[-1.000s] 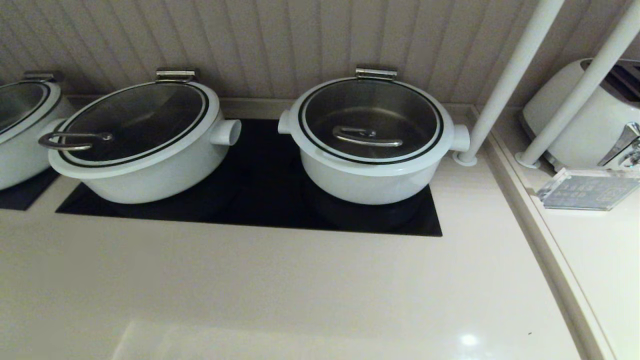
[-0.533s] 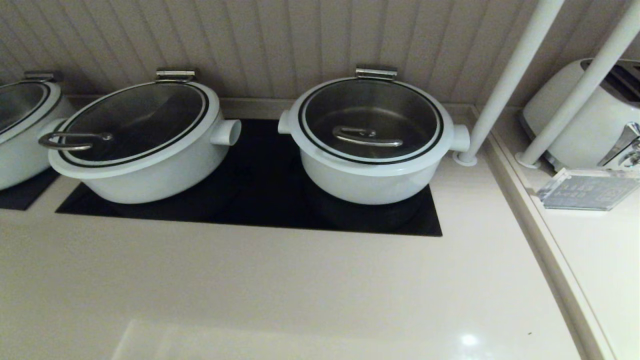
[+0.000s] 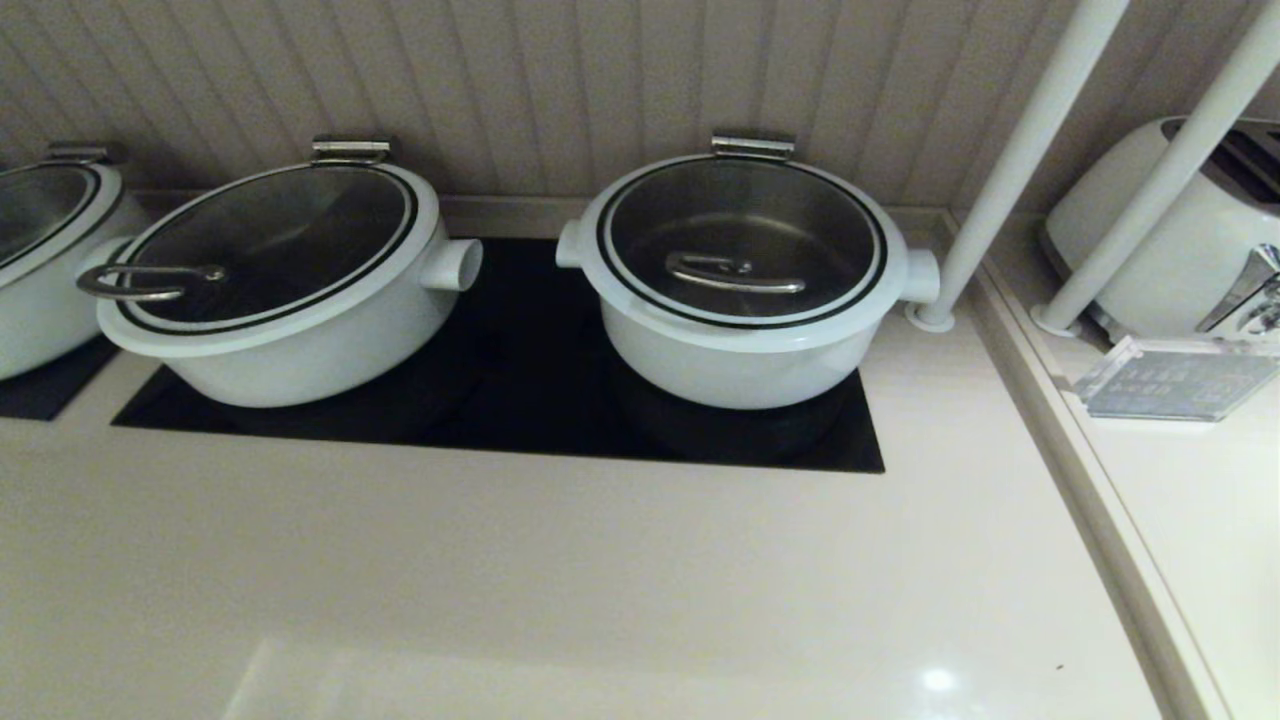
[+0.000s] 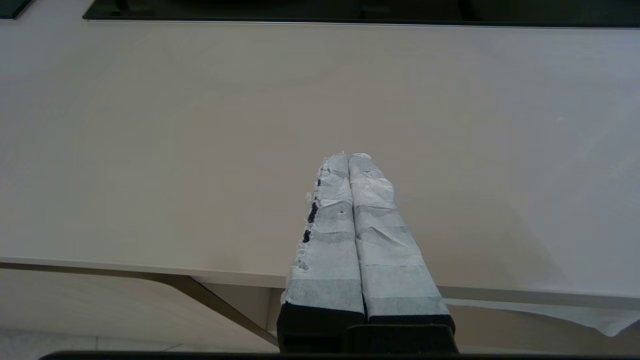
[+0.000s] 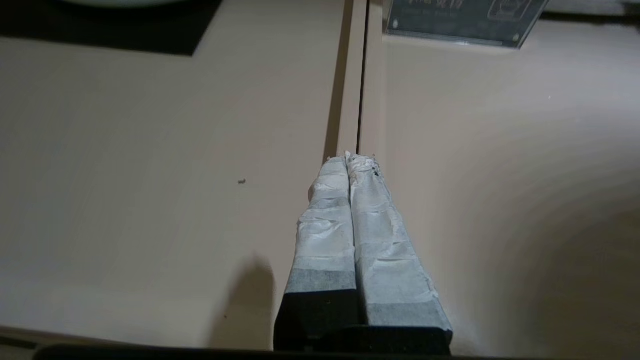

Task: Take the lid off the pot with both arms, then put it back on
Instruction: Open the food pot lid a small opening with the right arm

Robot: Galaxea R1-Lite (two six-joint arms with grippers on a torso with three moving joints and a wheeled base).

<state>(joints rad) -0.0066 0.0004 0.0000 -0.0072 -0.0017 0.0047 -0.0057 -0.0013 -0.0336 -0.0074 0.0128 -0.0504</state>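
Both pincers clenched empty over the near counter (image 3: 600,580): left gripper (image 4: 348,156), right gripper (image 5: 352,157). Farther back, lid (image 3: 742,240) sits closed on pot (image 3: 740,360). Risk: rear hinge (image 3: 752,146) may resist a straight-up lift & drag pot w/ it.

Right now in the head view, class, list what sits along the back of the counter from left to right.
Pot cut off at the edge → wide oval pot → the pot wearing the lid → white poles → toaster.

Far-left pot (image 3: 40,260) cut off; toaster (image 3: 1180,230) too.
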